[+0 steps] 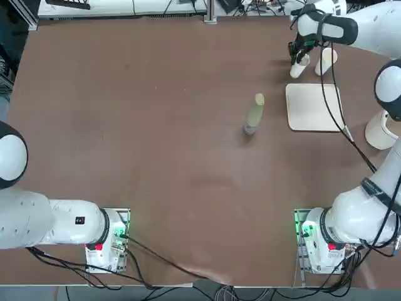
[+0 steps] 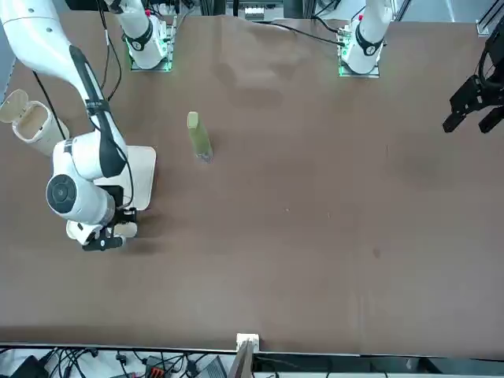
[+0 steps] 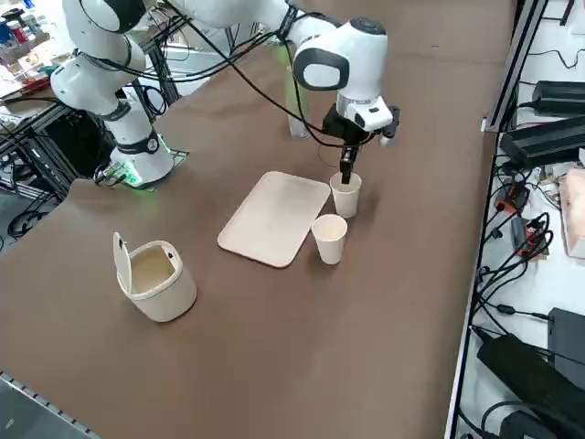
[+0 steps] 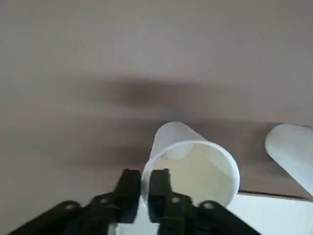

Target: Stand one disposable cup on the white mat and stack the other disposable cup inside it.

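Two white disposable cups stand upright on the brown table just beyond the far edge of the white mat point(image 1: 313, 106) point(image 3: 274, 218). My right gripper point(image 1: 299, 55) point(image 3: 346, 174) point(image 4: 145, 183) reaches down onto the cup point(image 1: 299, 68) point(image 3: 345, 196) point(image 4: 195, 166) nearer the table's middle. It is shut on that cup's rim, with one finger inside the wall and one outside. The other cup point(image 1: 326, 61) point(image 3: 329, 239) point(image 4: 293, 152) stands free right beside it, towards the right edge. Nothing is on the mat.
A cream round tub point(image 1: 381, 128) point(image 3: 157, 279) with its lid up stands to the right of the mat, near my right arm. A tall green bottle point(image 1: 254, 114) point(image 2: 198, 135) stands left of the mat, towards the table's middle.
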### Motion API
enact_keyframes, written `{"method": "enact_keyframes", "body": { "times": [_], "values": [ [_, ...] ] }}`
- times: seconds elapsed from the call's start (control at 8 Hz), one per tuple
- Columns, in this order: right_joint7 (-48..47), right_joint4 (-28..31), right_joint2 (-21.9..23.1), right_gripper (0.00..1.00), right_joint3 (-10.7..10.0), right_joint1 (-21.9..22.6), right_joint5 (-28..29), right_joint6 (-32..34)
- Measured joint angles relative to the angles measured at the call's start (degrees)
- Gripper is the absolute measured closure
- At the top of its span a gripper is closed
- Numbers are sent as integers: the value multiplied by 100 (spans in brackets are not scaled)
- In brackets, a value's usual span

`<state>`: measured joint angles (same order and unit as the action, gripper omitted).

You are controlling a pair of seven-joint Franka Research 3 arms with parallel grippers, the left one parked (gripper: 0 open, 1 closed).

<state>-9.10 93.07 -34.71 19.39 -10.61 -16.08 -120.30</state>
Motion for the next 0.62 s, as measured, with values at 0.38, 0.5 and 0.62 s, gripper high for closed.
{"method": "enact_keyframes", "body": {
  "times": [0.38, 0.5, 0.62],
  "values": [
    [-202, -3, 132, 98, -2, -10, -3, 23],
    [-417, -3, 286, 98, 0, -5, -4, 193],
    [-556, 0, 485, 98, 4, 5, -5, 618]
  ]
}}
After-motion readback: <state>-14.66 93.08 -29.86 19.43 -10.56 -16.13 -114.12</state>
